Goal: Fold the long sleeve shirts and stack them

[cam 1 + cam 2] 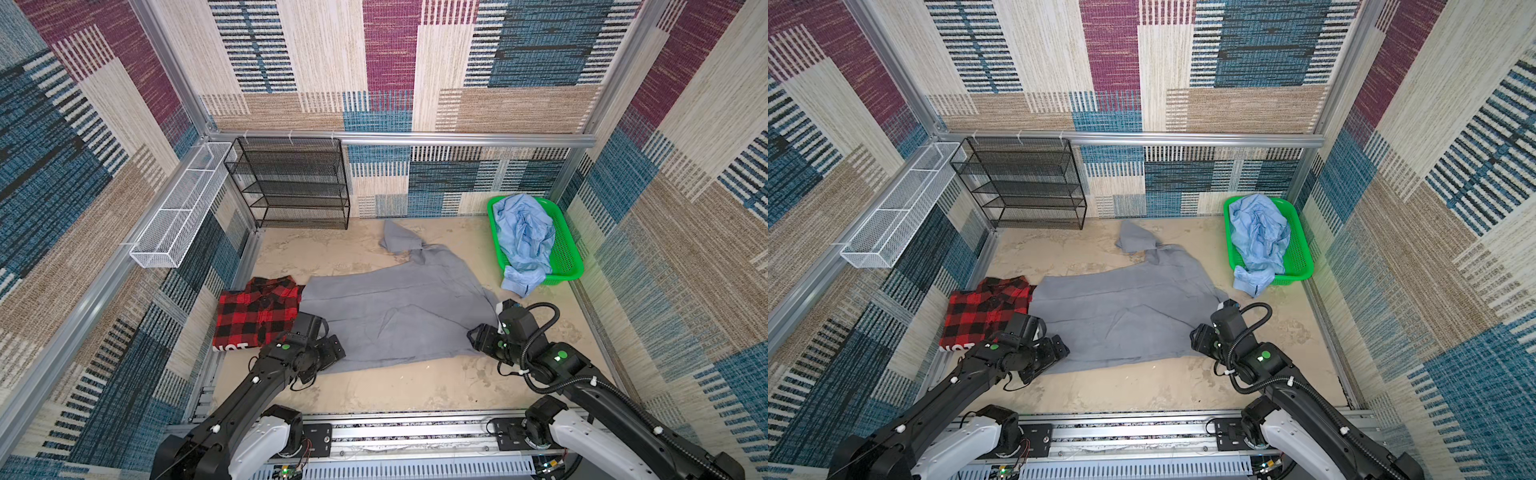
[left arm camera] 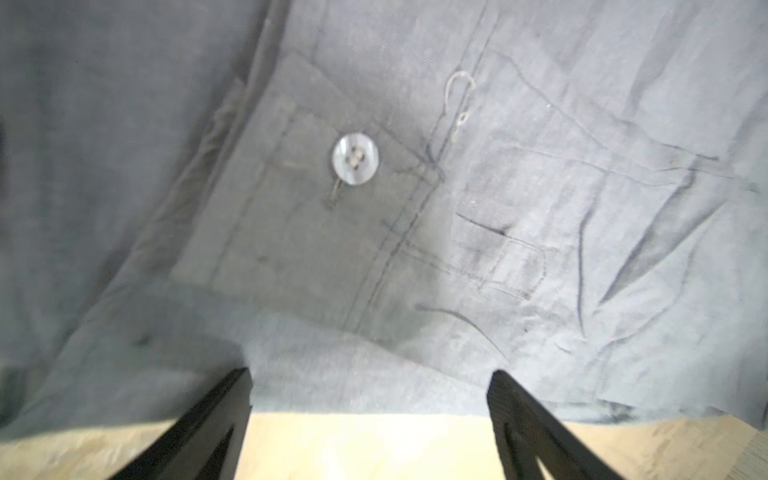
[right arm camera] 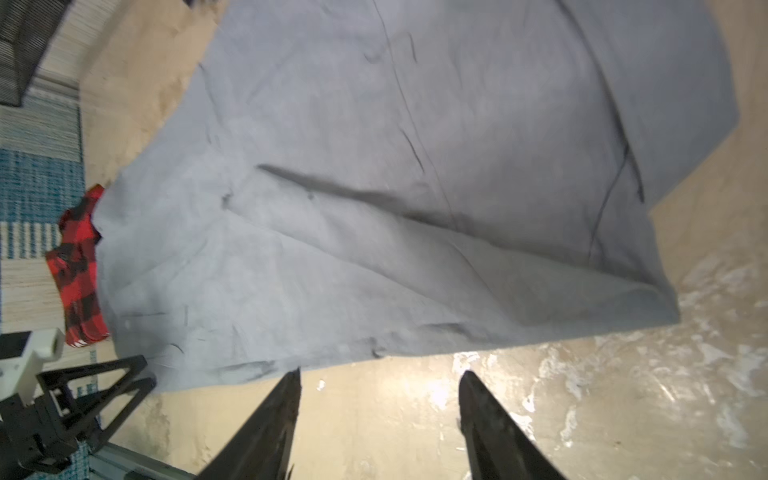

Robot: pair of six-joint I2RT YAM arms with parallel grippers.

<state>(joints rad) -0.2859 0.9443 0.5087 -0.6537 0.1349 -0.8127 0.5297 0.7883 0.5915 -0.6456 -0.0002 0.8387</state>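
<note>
Beige, scuffed tabletop [image 1: 415, 386] lies inside patterned carpet walls, and the grey shirt [image 1: 395, 307] is spread out nearly flat across its middle, with one sleeve bunched toward the back wall. A pale button [image 2: 355, 158] on a folded patch of the grey cloth shows in the left wrist view. The plaid shirt [image 1: 257, 311] lies folded at the left, and the grey shirt's left edge touches it. The light blue shirt [image 1: 525, 237] sits crumpled in a green basket [image 1: 565, 249] at the back right, with one cuff hanging over the basket's near rim onto the table.

The left gripper [image 2: 370, 374] is low at the grey shirt's near left corner. Its jaws stand wide apart with nothing between them, the tips right at the hem. The right gripper [image 3: 380, 374] is low at the shirt's near right corner. Its jaws are parted and empty, over bare table just beside the cloth edge.

A black mesh shelf [image 1: 291, 183] stands against the back wall, and a white wire tray [image 1: 183, 208] hangs on the left wall.
</note>
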